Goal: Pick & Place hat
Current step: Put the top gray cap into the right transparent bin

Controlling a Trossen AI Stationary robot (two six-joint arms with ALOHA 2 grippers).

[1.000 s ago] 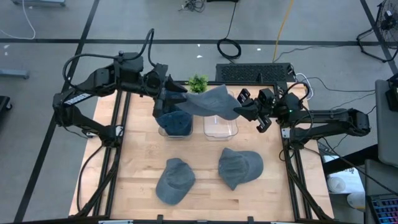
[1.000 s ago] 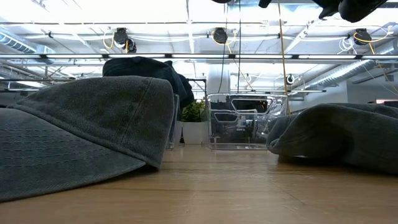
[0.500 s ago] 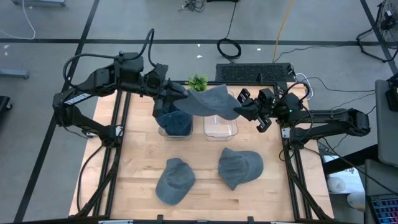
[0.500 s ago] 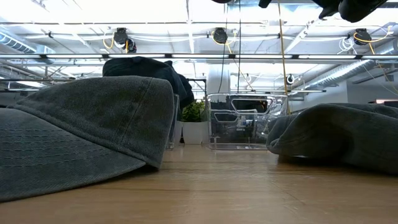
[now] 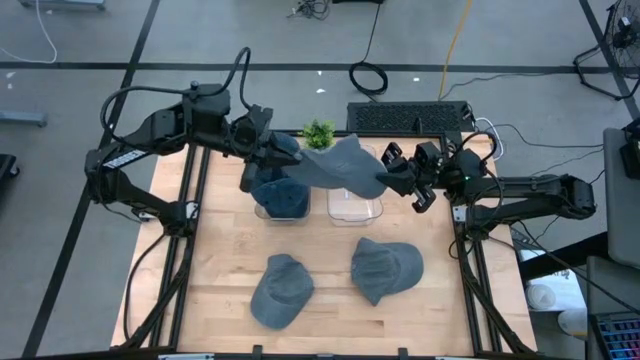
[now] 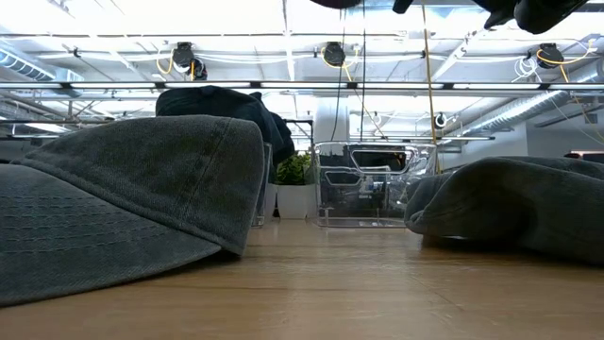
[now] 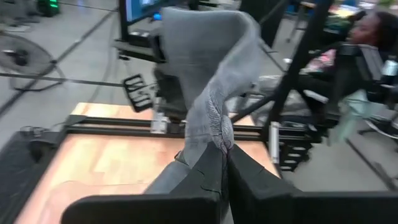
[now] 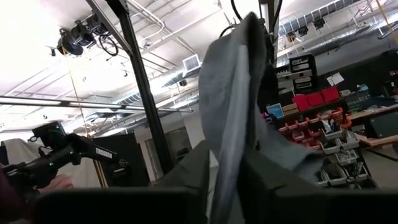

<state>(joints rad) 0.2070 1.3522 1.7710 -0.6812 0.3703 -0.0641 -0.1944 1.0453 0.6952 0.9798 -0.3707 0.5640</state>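
Observation:
A grey cap (image 5: 338,163) is held in the air between both grippers, above two clear bins at the table's far side. My left gripper (image 5: 285,148) is shut on its left end, my right gripper (image 5: 385,180) is slightly open at its right end. The left bin (image 5: 278,200) holds another dark cap (image 6: 222,106). The right bin (image 5: 355,207) shows through its clear walls in the low view (image 6: 363,184). Two more grey caps lie on the table nearer the front, one at the left (image 5: 281,290) and one at the right (image 5: 385,269). My left gripper pinches the cap's cloth edge (image 7: 214,134) between its two fingers, coming level from the table's left. The cap is lifted clear and stretches away from the fingers. My right gripper has the cap's opposite edge (image 8: 233,149) between its two fingers, coming from the table's right. The cap is lifted clear above the bins.
A small green plant (image 5: 318,132) stands behind the bins. A black mesh-covered box lies beyond the table's far edge. Black frame rails (image 5: 472,290) run along the table's left and right sides. A person sits in the room beyond (image 7: 367,37).
My left gripper has moved a little toward the table's near edge with its end of the cap. The cap's left end has shifted, while the right end stays with my right gripper.

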